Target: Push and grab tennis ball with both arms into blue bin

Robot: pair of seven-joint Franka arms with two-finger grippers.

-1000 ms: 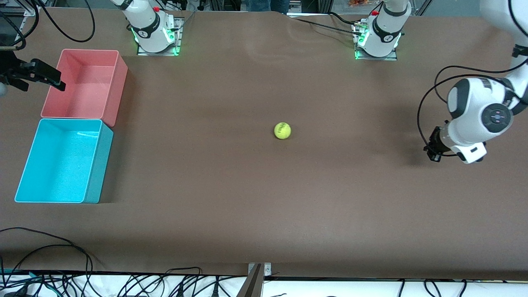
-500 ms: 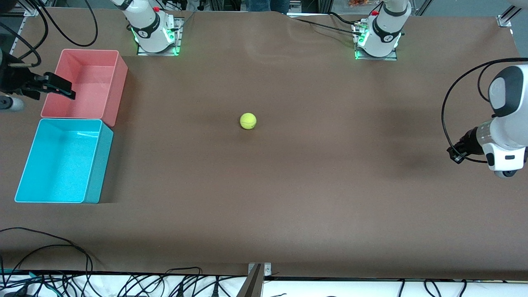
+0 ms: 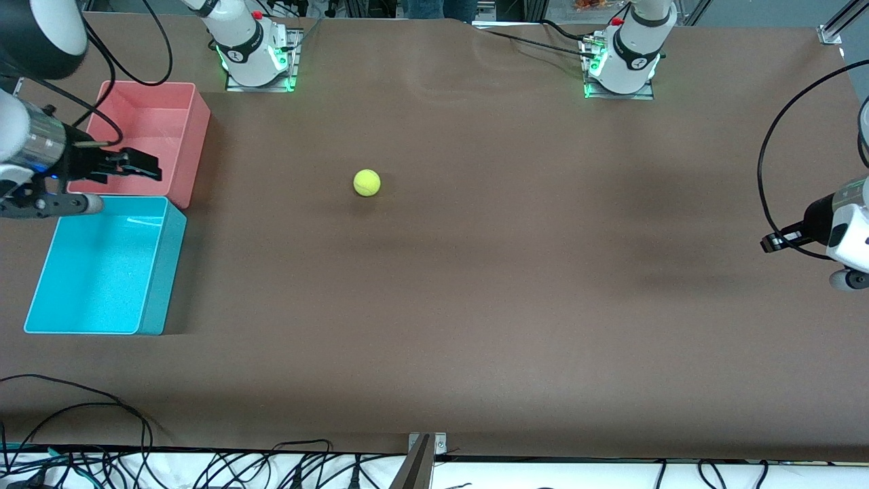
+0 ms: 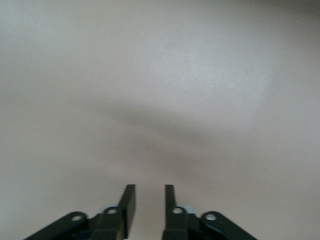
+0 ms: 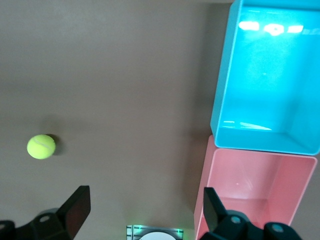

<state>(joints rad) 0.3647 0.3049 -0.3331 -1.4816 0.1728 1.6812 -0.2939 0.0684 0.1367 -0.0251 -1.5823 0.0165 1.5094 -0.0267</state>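
The tennis ball (image 3: 366, 183) lies on the brown table, apart from both grippers; it also shows in the right wrist view (image 5: 41, 146). The blue bin (image 3: 163, 272) stands at the right arm's end of the table, with nothing inside, its rim (image 5: 222, 100) showing in the right wrist view. My right gripper (image 3: 141, 166) hangs over the pink bin's near wall, wide open (image 5: 145, 192) and holding nothing. My left gripper (image 3: 770, 242) hovers over the table at the left arm's end, its fingers (image 4: 150, 187) a little apart with nothing between them.
A pink bin (image 3: 193, 136) stands against the blue bin, farther from the front camera; it also shows in the right wrist view (image 5: 250, 185). The two arm bases (image 3: 254, 58) (image 3: 621, 64) stand at the table's back edge. Cables lie along the front edge (image 3: 102, 421).
The ball has rolled toward the right arm's end of the table and a little farther from the front camera. The left arm drew back and its fingers parted. The right gripper moved out over the pink bin.
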